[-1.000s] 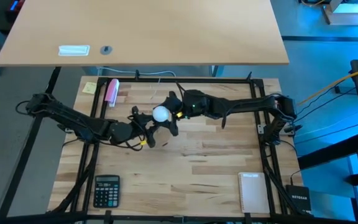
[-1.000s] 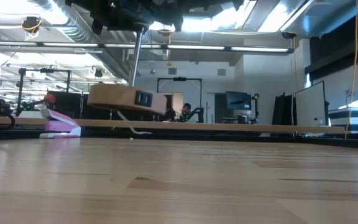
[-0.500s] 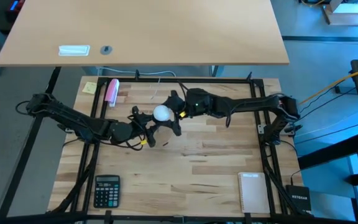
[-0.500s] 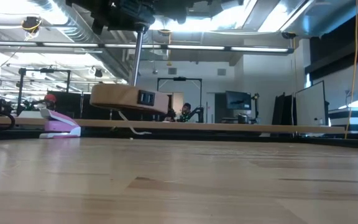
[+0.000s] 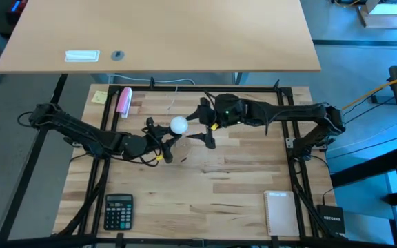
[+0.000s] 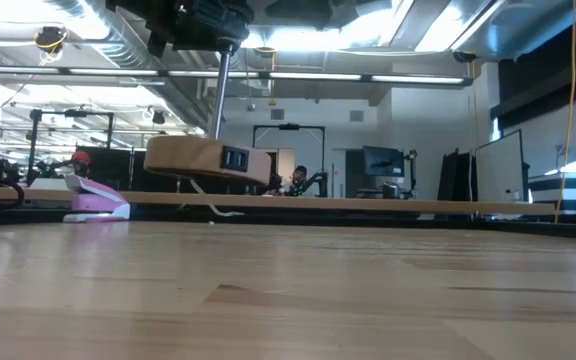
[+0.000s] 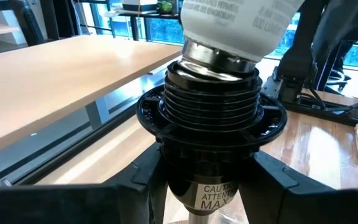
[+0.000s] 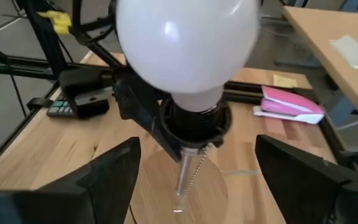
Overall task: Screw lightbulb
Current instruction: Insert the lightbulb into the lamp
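Note:
The white lightbulb [image 5: 178,125] sits with its silvery screw base [image 7: 219,59] in the black ribbed socket [image 7: 209,118]. The socket's stem [image 6: 219,95] and round wooden disc base [image 6: 208,158] hang in the air above the table. My left gripper [image 5: 163,138] is shut on the socket. My right gripper [image 5: 205,125] is open just right of the bulb. In the right wrist view its fingers [image 8: 114,171] stand wide on either side of the bulb [image 8: 188,43], apart from it. My left gripper pinches the socket's smooth lower body [image 7: 185,180], below the ribbed collar, between its two fingers [image 7: 278,183]. It comes from the table's left. The socket with bulb and wooden base is lifted clear of the table, the base slightly tilted.
A pink stapler [image 5: 124,100] and a yellow sticky note [image 5: 99,96] lie at the far left. A calculator [image 5: 118,210] lies at the near left and a white notepad [image 5: 279,212] at the near right. A pull chain [image 8: 188,177] hangs from the socket.
My right gripper has come off the bulb and drawn back toward the table's right edge. The bulb stays in the socket, which my left gripper keeps held in the air.

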Controlling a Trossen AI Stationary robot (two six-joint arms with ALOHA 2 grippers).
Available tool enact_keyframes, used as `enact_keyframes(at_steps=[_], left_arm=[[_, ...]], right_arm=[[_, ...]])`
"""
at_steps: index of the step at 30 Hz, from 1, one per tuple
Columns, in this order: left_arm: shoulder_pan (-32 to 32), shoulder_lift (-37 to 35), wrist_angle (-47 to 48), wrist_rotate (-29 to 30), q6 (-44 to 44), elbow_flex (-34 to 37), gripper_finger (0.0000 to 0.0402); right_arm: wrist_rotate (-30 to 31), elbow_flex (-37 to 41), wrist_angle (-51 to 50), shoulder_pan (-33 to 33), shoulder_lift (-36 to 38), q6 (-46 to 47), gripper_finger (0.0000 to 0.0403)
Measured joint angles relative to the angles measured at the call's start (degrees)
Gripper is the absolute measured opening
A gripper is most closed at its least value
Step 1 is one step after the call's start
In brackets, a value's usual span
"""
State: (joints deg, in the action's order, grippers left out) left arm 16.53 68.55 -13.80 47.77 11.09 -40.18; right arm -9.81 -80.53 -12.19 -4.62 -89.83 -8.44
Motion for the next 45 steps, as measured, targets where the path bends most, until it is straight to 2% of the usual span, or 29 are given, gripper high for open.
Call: enact_keyframes(at_steps=[6, 11, 17, 23, 36, 45], left_arm=[[0.0, 0.02, 0.72, 0.0, -0.1, 0.0, 0.0138], [-0.07, 0.04, 1.85, -0.02, 0.46, 0.02, 0.0138], [-0.07, 0.04, 1.83, -0.02, 0.42, 0.02, 0.0138], [-0.09, 0.04, 1.7, -0.02, 0.42, 0.02, 0.0138], [-0.07, 0.04, 1.42, -0.08, 0.25, 0.02, 0.0138], [-0.09, 0.07, 1.09, -2.52, -0.81, 0.04, 0.0138]], right_arm=[[2.42, -0.11, -2.47, 0.09, 4.72, -1.07, 0.0319], [3.2, -2.39, -4.9, 0.09, 5.1, -1.1, 0.0331], [1.49, -10.6, -8.06, 0.89, 1.98, -1.04, 0.0356], [-0.33, -14.79, -8.44, 2.83, -1.61, -2.6, 0.036], [0.22, -15.21, -5.35, 2.78, -5.97, -3.89, 0.036], [2.31, -15.21, -3.95, 2.75, -6.72, -6.49, 0.036]])
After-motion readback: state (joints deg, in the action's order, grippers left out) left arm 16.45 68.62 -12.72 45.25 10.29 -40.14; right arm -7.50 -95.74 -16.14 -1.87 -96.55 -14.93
